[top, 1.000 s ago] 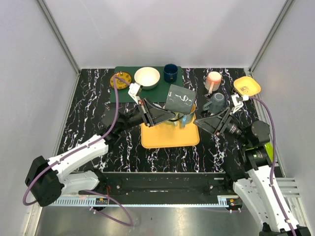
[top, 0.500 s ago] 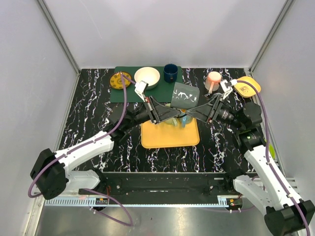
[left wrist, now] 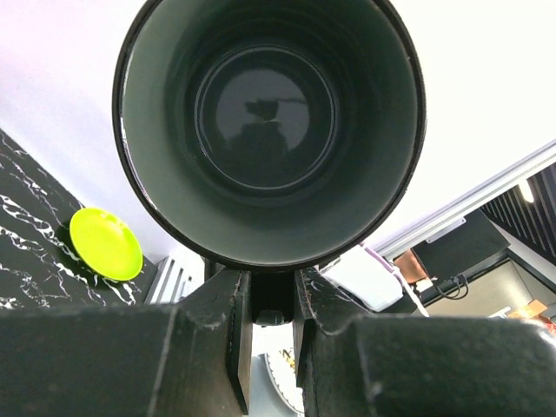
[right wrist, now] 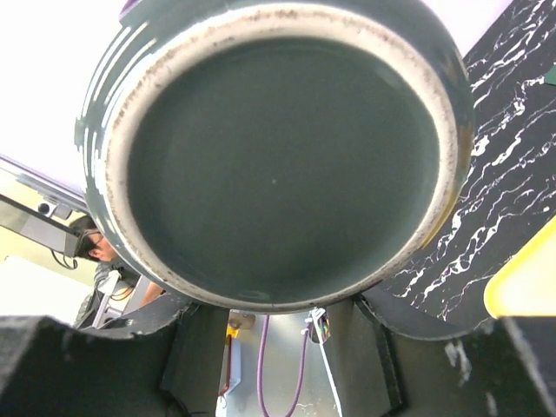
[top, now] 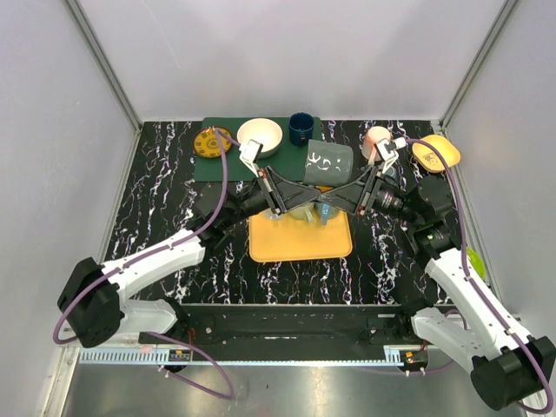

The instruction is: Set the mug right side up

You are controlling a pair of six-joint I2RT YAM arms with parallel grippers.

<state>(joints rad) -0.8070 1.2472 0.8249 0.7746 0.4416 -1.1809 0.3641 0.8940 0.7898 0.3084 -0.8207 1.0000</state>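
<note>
The left arm and right arm are showing white shells, black joints and a purple cable each; the left claw and right claw are looking black.

Dark grey mug, white markings, aloft on side, mouth leftward, base rightward.

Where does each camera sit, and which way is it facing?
Top: above, behind the arms, facing down at the table; both arms show.
Left wrist: on left arm, looks into the mug's mouth; left gripper below.
Right wrist: on right arm, faces the mug's base; right gripper below.
Shared: both wrists see the mug, from opposite ends.
</note>
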